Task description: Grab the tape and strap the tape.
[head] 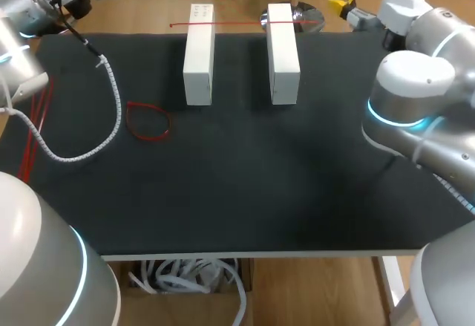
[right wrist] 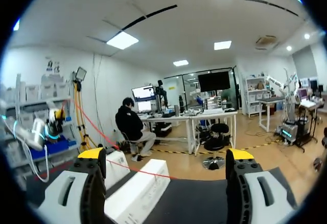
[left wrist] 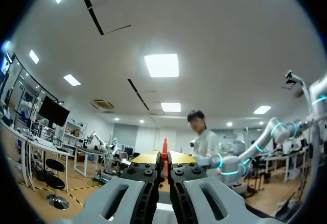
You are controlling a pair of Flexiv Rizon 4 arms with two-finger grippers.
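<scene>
A black worktop (head: 245, 192) seen from above. Nearest, towards its left side, a thin red loop of tape (head: 147, 122) lies flat on the cloth, with nothing touching it. Just beside it runs a white spiral cable (head: 115, 111) from the left arm. Further back, two white blocks (head: 199, 55) stand side by side with a gap between them. A fine red line (head: 245, 23) stretches across their far ends. Both arms are up at the far corners, well apart from the loop. The left gripper (left wrist: 163, 156) has its fingers clenched together, and a red sliver (left wrist: 164, 146) stands pinched between the yellow tips. Whether that sliver is more tape cannot be told. The right gripper (right wrist: 166, 155) has its fingers spread wide and holds nothing. The task appears to be at the grabbing step, with the loop not yet picked up. The next move likely calls for one arm to come down over the loop and pinch the thin strand low against the cloth. Only the head view shows the loop. Only the wrist views show the fingers clearly. The right wrist view takes in the blocks and red line below its fingers, while the left wrist view shows hardly any of the worktop.
</scene>
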